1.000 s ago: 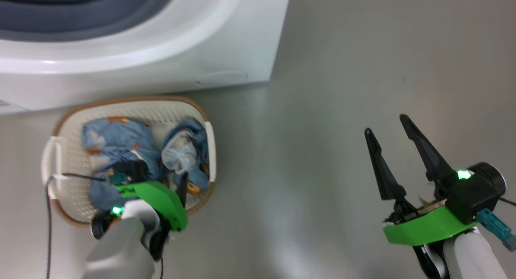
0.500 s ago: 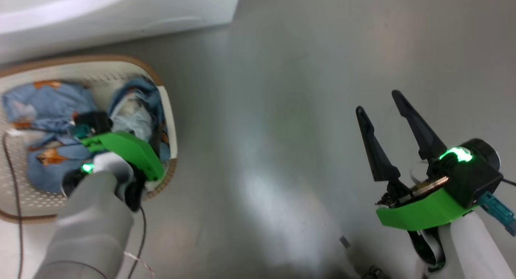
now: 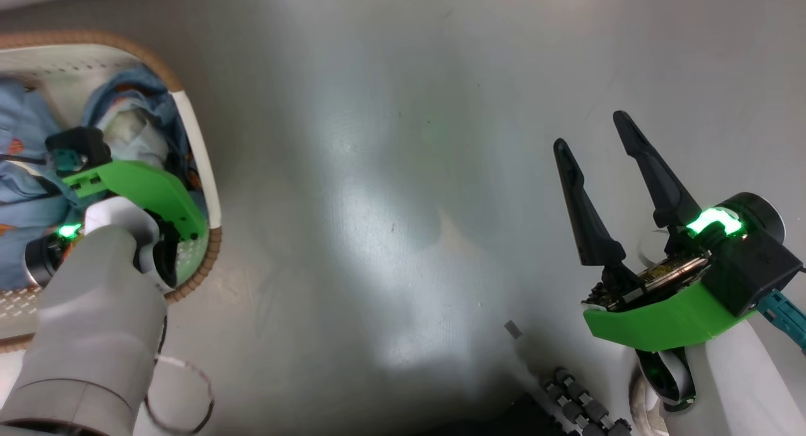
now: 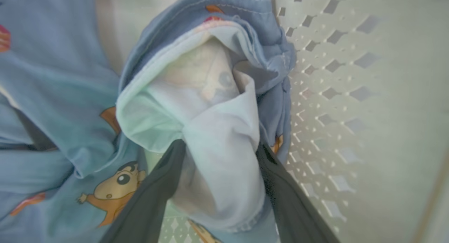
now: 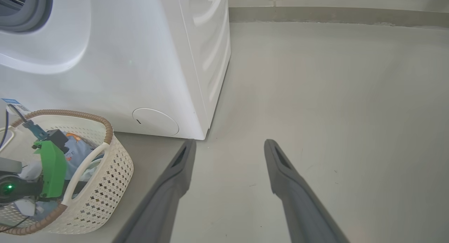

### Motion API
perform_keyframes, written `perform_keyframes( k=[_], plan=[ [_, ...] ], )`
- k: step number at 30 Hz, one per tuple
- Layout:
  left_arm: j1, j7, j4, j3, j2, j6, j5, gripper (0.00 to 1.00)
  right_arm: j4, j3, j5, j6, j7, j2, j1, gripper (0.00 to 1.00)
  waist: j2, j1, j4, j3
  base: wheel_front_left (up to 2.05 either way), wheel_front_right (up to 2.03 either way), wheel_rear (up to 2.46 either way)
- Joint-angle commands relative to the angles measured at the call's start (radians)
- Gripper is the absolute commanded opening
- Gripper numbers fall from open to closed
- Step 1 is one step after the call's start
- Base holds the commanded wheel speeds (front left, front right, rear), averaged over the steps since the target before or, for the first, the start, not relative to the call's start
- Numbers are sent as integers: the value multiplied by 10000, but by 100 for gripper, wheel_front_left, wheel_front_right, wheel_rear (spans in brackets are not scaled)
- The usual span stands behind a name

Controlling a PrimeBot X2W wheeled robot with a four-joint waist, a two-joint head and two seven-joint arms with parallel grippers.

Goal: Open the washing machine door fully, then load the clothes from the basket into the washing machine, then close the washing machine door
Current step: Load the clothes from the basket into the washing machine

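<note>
The cream basket (image 3: 196,147) stands on the floor at the left, and in the right wrist view the basket (image 5: 105,186) is in front of the white washing machine (image 5: 140,60). Light-blue printed clothes (image 3: 135,124) lie in it. My left gripper (image 4: 221,148) is down inside the basket, open, its two dark fingers either side of a bunched fold of one garment (image 4: 210,106) with the white lining showing. A second garment (image 4: 52,78) lies beside it. My right gripper (image 3: 590,132) hangs open over bare floor, holding nothing. The washing machine door is out of the head camera's view.
Grey floor (image 3: 390,171) spreads between the basket and my right arm. My base's rollers (image 3: 579,404) are at the bottom edge, and a cable loop (image 3: 182,398) lies by the left forearm. The washer's grey gasket (image 5: 31,11) and round service flap (image 5: 155,122) face the basket.
The head camera has swung, so basket and washer slid up and left in its view. My left gripper stays in the basket among the clothes. The right gripper stays open.
</note>
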Motion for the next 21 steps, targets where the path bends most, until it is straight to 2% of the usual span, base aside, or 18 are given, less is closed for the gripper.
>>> perform_keyframes(
  k=[1, 3, 4, 5, 6, 13, 21],
  plan=[
    [119, -4, -20, 103, 319, 151, 47, 100, -277, 192, 114, 87, -119, -4, 273, 100, 0, 0, -152, 275, 0, 0, 0],
    [102, -20, -16, 102, 342, 235, 40, 100, -312, 184, 135, 87, -119, -2, 279, 100, 0, 0, -149, 315, 0, 0, 0],
    [97, -54, -14, 100, 345, 285, 40, 79, -322, 176, 141, 87, -119, -2, 286, 100, 0, 0, -139, 322, 0, 0, 0],
    [92, -113, -13, 80, 347, 360, 64, 44, -330, 164, 147, 87, -119, 0, 295, 100, 0, 0, -120, 325, 0, 0, 0],
    [95, -136, -12, 67, 339, 401, 70, 0, -335, 157, 150, 87, -119, -1, 304, 100, 0, 0, -102, 327, 0, 0, 0],
    [145, -335, -6, 101, 357, 502, -11, 0, -340, 143, 161, 87, -119, -18, 265, 100, 0, 0, -6, 289, 0, 0, 0],
    [288, -1168, -4, 76, 348, 308, -17, 0, -281, 89, 137, 87, -120, -7, 233, 100, 0, 0, 165, 22, 0, 0, 0]
  ],
)
